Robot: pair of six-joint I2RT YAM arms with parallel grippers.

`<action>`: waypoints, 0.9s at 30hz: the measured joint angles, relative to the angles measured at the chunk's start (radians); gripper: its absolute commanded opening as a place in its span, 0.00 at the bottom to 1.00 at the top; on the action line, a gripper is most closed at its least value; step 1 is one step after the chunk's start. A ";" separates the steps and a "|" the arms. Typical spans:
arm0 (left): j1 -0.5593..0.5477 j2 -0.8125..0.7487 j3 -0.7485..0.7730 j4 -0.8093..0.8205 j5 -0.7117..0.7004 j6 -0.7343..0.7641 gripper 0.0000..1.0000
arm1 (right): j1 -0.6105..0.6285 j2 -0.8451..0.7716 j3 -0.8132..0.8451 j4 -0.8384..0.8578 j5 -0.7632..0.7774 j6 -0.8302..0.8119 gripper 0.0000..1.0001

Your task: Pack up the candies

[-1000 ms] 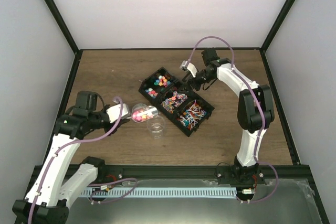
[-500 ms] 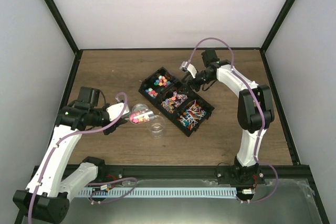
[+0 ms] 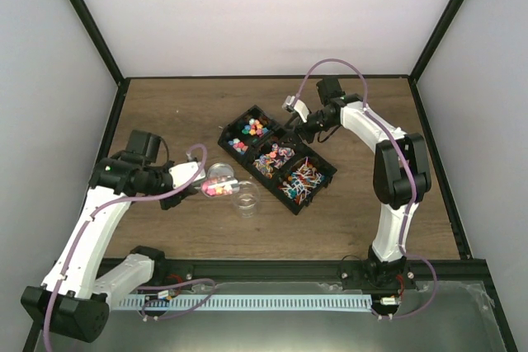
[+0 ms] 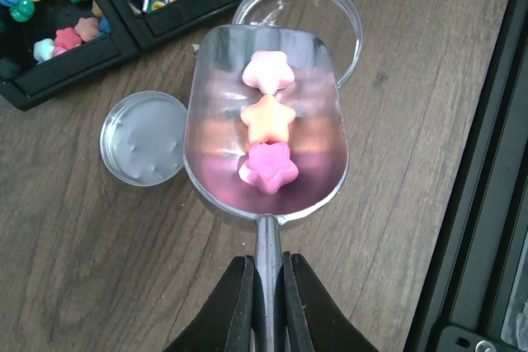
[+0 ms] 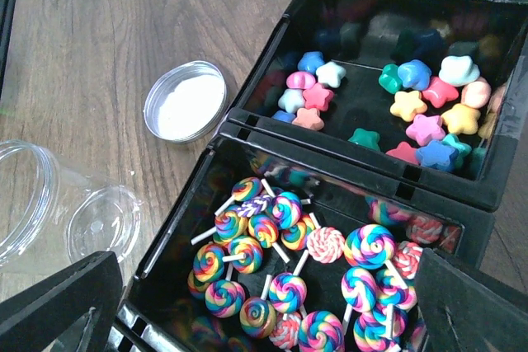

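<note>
- Our left claw (image 4: 267,274) is clamped on the handle of the scoop (image 4: 216,80).
- The scoop carries three star candies (image 4: 268,119) in a row: pale pink, orange, deep pink.
- The scoop's lip reaches over the near rim of the open jar (image 4: 353,18), which stands upright on the counter (image 4: 412,138). We see no candies in it.
- The lid (image 4: 142,139) lies flat just beside the scoop.
- The other candies sit in the tray (image 5: 351,161), stars in one compartment and lollipops in the next.
- Our right claw (image 3: 301,129) hangs over the tray's far side, its fingers wide apart and holding nothing.
- We judge the step in hand to be the pour: the load is lined up but not yet tipped.
- Next, the scoop must tilt forward with its lip kept over the mouth, so the stars slide in and not onto the counter. Nothing steadies the jar, so a nudge might shift it.
</note>
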 measured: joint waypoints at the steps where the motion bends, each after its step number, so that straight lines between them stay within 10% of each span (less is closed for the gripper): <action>1: -0.002 0.006 0.004 -0.005 -0.001 0.006 0.04 | 0.000 0.000 0.000 0.002 0.000 0.000 1.00; 27: -0.045 0.140 0.074 -0.066 -0.066 0.098 0.04 | 0.000 0.000 0.000 0.042 0.000 0.046 1.00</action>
